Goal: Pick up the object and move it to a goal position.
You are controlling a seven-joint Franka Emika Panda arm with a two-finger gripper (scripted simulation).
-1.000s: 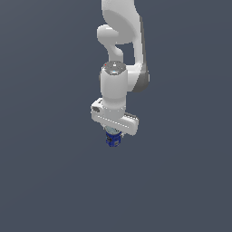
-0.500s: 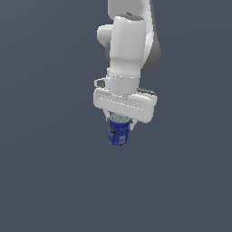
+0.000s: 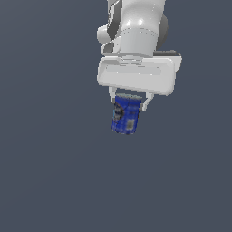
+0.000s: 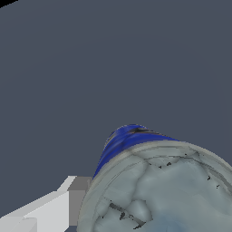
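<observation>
Plain slate-grey background fills both views, with no edge or seam to tell floor from wall. In the exterior view the white arm (image 3: 136,31) comes down from the top edge, and its broad white hand block sits just under the wrist. Below that block hangs the pincer (image 3: 128,103), its two short white fingers (image 3: 146,103) reaching down on either side of the can (image 3: 125,116).

The can is blue, with white and dark label patches on its side and a pale rim at the top, tucked up between the fingers. It is narrower than the hand block above it. It hangs nearly upright, its lower end leaning slightly toward the exterior view's left, and nothing touches it from below; grey background shows all round its lower half. The pincer is pinching the can near its upper end, a finger against each side.

The wrist view looks along the can from very close: its silver-grey, mottled end (image 4: 158,190) fills the lower part of the picture, with a strip of blue side wall beyond it. One white finger (image 4: 50,210) with a grey pad lies against the can's edge. The other finger is out of that picture.
</observation>
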